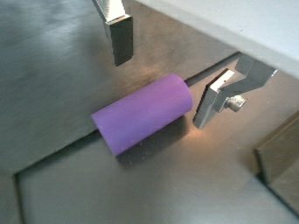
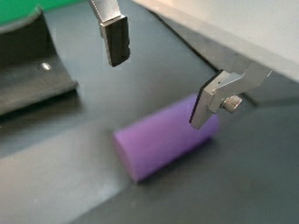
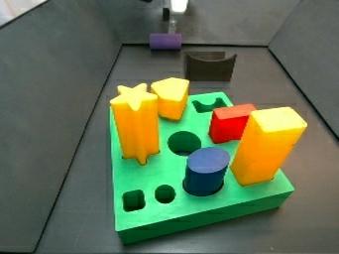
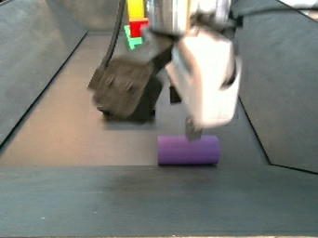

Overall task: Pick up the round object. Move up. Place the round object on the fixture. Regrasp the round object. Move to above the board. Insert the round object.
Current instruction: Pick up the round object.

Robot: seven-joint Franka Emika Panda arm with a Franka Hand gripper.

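Observation:
The round object is a purple cylinder [image 1: 142, 114] lying on its side on the dark floor near the back wall. It also shows in the other views [image 2: 163, 140] [image 3: 165, 42] [image 4: 188, 150]. My gripper [image 1: 163, 90] [image 2: 159, 92] hangs just above it, open and empty, with one finger [image 1: 121, 44] well off one side and the other finger [image 1: 214, 101] by the cylinder's end. In the side views the gripper [image 3: 173, 12] [image 4: 191, 128] is right over the cylinder. The dark fixture [image 3: 208, 65] [image 4: 128, 88] [image 2: 30, 79] stands beside the cylinder.
The green board [image 3: 199, 203] sits in the foreground with a free round hole [image 3: 184, 143]. It holds a yellow star, a yellow pentagon post, a red block, a tall yellow block and a blue cylinder [image 3: 205, 171]. Grey walls enclose the floor.

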